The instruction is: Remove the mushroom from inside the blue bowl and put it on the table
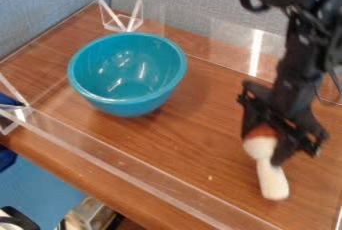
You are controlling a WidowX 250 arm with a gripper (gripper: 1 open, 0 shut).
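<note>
Camera view: fingers (282, 136) gripping mushroom (267, 164), stem pointing down toward the near right of the table (168, 144), well apart from the blue bowl (128, 72). Can't tell if the stem touches wood. Step in hand looks like placing: lower gently, keep off the clear wall, let the stem settle, then open slowly so it doesn't roll.

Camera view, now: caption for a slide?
Gripper holding the mushroom over the table, right of the blue bowl.
</note>
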